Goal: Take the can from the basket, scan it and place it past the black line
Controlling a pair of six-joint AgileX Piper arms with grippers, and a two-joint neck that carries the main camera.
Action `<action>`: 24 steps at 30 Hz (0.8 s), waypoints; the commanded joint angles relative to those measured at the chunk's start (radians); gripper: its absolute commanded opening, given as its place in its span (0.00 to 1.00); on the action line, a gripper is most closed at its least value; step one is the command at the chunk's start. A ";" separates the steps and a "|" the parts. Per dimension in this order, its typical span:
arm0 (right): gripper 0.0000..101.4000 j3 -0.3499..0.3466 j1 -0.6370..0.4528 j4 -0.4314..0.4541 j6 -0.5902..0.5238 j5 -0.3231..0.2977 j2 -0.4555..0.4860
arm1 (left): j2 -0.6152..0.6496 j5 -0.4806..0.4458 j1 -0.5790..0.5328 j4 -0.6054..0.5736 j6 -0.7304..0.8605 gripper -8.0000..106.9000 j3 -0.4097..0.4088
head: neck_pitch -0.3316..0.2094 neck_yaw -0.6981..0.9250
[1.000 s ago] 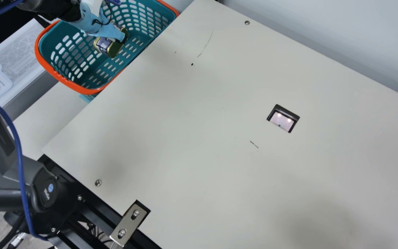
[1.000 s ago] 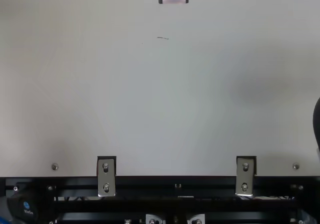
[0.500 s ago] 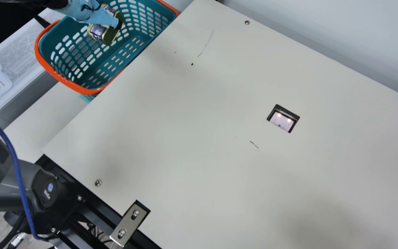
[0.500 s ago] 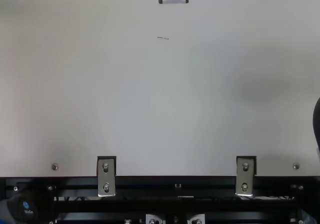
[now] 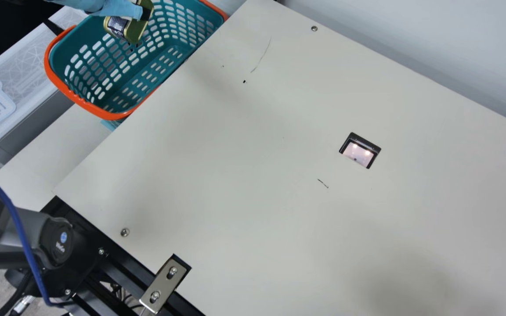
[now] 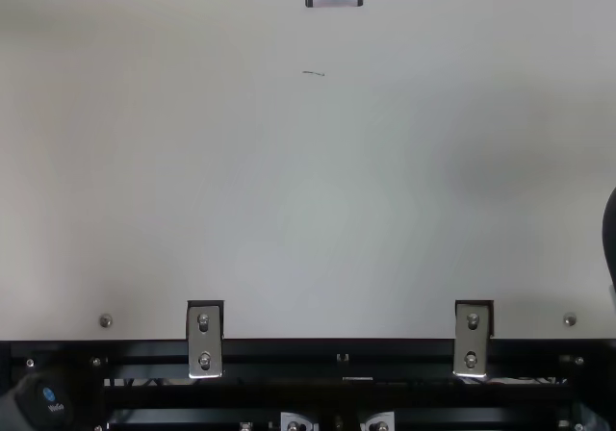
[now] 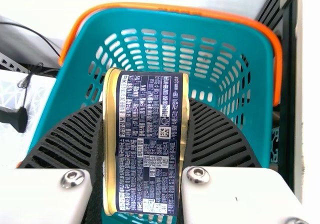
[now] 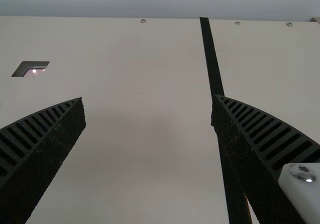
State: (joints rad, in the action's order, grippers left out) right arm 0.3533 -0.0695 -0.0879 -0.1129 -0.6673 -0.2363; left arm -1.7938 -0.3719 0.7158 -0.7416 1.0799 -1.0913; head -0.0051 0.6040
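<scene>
At the main view's top left, my left gripper (image 5: pixel 141 12) is shut on the can (image 5: pixel 123 28), a gold-rimmed tin with a dark printed label, held tilted over the teal basket (image 5: pixel 62 94). In the left wrist view the can (image 7: pixel 150 144) stands between the ribbed fingers of the left gripper (image 7: pixel 145 149), with the basket (image 7: pixel 170 21) behind it. The scanner window (image 5: pixel 358 151) is set in the table. The right wrist view has my right gripper (image 8: pixel 148 101) open with nothing between its fingers, and the black line (image 8: pixel 212 64) running across the table by its right finger.
The basket's orange rim stands against the table's (image 5: pixel 235 175) left edge. Beyond the basket is a white patterned surface (image 5: pixel 29 66) with a tag on it. Metal brackets (image 6: pixel 205 340) sit along the table's near edge.
The left gripper has carried the can up and slightly left in the main view, from deeper within the basket's outline to its far side. The left arm's links have shifted left too.
</scene>
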 commanded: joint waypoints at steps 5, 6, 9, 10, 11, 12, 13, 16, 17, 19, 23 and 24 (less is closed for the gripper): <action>1.00 0.000 0.000 0.000 0.000 0.000 0.000 | 0.066 -0.021 -0.001 -0.001 -0.020 0.16 0.008 | -0.028 0.011; 1.00 0.000 0.000 0.000 0.000 0.000 0.000 | 0.077 -0.026 -0.001 -0.002 -0.023 0.16 0.009 | -0.028 0.011; 1.00 0.000 0.000 0.000 0.000 0.000 0.000 | 0.110 -0.042 -0.001 -0.005 -0.030 0.16 0.014 | -0.028 0.011; 1.00 0.000 0.000 0.000 0.000 0.000 0.000 | 0.120 -0.047 -0.001 -0.007 -0.032 0.16 0.016 | -0.028 0.011; 1.00 0.000 0.000 0.000 0.000 0.000 0.000 | 0.131 -0.052 -0.001 -0.007 -0.034 0.16 0.018 | -0.028 0.011; 1.00 0.000 0.000 0.000 0.000 0.000 0.000 | 0.143 -0.058 -0.001 -0.009 -0.036 0.16 0.021 | -0.028 0.011; 1.00 0.000 0.000 0.000 0.000 0.000 0.000 | 0.153 -0.063 -0.001 -0.010 -0.039 0.16 0.023 | -0.028 0.011; 1.00 0.000 0.000 0.000 0.000 0.000 0.000 | 0.185 -0.075 -0.002 -0.008 -0.054 0.16 0.030 | -0.028 0.011; 1.00 0.000 0.000 0.000 0.000 0.000 0.000 | 0.196 -0.080 -0.003 -0.007 -0.061 0.16 0.033 | -0.028 0.011; 1.00 0.000 0.000 0.000 0.000 0.000 0.000 | 0.218 -0.089 -0.005 -0.005 -0.078 0.16 0.036 | -0.028 0.011; 1.00 0.000 0.000 0.000 0.000 0.000 0.000 | 0.263 -0.115 -0.012 0.001 -0.122 0.16 0.042 | -0.028 0.011; 1.00 0.000 0.000 0.000 0.000 0.000 0.000 | 0.274 -0.122 -0.014 0.003 -0.135 0.16 0.043 | -0.028 0.011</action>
State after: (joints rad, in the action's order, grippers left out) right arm 0.3533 -0.0695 -0.0879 -0.1129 -0.6673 -0.2363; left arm -1.5340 -0.4862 0.7034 -0.7418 0.9632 -1.0493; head -0.0051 0.6040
